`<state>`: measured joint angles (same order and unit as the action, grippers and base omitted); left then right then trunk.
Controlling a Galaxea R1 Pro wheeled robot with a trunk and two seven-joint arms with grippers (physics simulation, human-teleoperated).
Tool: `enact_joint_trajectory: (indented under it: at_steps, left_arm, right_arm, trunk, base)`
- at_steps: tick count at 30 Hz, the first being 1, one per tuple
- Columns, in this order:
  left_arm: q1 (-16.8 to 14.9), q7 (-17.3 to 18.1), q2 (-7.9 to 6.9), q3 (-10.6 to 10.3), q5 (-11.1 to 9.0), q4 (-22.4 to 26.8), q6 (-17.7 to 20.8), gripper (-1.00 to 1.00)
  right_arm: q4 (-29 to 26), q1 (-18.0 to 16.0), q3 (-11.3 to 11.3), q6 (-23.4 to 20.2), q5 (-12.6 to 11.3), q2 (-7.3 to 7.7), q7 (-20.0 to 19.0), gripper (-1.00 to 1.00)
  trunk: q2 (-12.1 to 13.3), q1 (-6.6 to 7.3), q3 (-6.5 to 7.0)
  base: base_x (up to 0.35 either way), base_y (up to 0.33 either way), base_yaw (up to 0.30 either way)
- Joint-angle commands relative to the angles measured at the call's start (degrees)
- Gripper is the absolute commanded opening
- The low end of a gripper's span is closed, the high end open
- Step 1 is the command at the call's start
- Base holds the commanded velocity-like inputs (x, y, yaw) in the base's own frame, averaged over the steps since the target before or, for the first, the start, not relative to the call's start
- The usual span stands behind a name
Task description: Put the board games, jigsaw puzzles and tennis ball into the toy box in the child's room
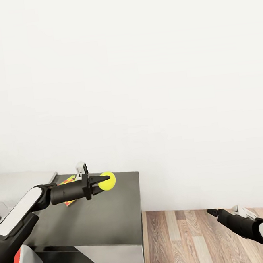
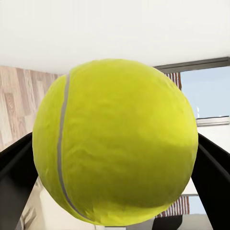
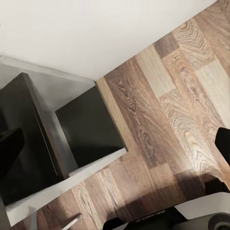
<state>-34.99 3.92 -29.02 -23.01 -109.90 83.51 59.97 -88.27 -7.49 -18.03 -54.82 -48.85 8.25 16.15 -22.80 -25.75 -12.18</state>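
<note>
One tennis ball [image 1: 108,180] sits clamped between the two dark fingers of the left claw [image 1: 103,182], held in the air above the dark grey cabinet [image 1: 112,218]. In the left wrist view the ball [image 2: 115,141] bulges between the fingers [image 2: 17,165], one pressing on each flank, so the grip looks secure. The left arm lies nearly level, its long axis running from the robot's left side toward the cabinet's far right corner. Just behind the left arm, at the cabinet's back left edge, a jigsaw puzzle [image 1: 66,181] peeks out, partly hidden by the arm, so whether it lies on the cabinet or on the pale desk [image 1: 23,179] beside the cabinet's left end I cannot tell. The toy box is nowhere among these things, so I judge the ball must travel away from the cabinet, probably toward the desk side, and the left arm does the carrying. The right claw [image 1: 213,211] hangs low over the wood floor [image 1: 183,239], well apart from the cabinet's right side; whether it is wide or narrow I cannot tell.
</note>
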Motion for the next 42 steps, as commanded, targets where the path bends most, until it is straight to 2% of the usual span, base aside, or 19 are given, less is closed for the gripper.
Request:
enact_joint_trajectory:
  at_steps: [1, 26, 31, 42]
  left_arm:
    - [-0.08, 0.40, -0.05, -0.11, 0.30, -0.02, 0.03, -1.00]
    - [-0.08, 0.47, -0.17, -0.19, 0.28, 0.15, 0.03, -1.00]
    - [-0.08, 0.46, -0.16, -1.43, 0.29, 0.16, 0.03, -1.00]
    - [-0.08, 0.44, -0.09, -1.77, 0.30, 0.16, 0.03, -1.00]
  right_arm:
    - [-0.07, -0.06, 0.00, -0.19, -0.62, 0.01, 0.55, 1.00]
    - [-0.11, 0.02, -0.25, -1.50, -0.63, 0.10, 0.55, 1.00]
    - [-0.07, 0.02, -0.26, -1.46, -0.63, 0.05, 0.55, 1.00]
    - [-0.06, 0.02, -0.25, -1.45, -0.63, -0.07, 0.55, 1.00]
  trunk:
    - [-0.11, -0.04, -0.02]
    - [-0.11, -0.04, 2.34]
    - [-0.11, -0.04, 2.81]
    - [-0.11, -0.04, 3.85]
  base:
    - [0.000, 0.000, 0.000]
    - [0.000, 0.000, 0.000]
    - [0.000, 0.000, 0.000]
    - [0.000, 0.000, 0.000]
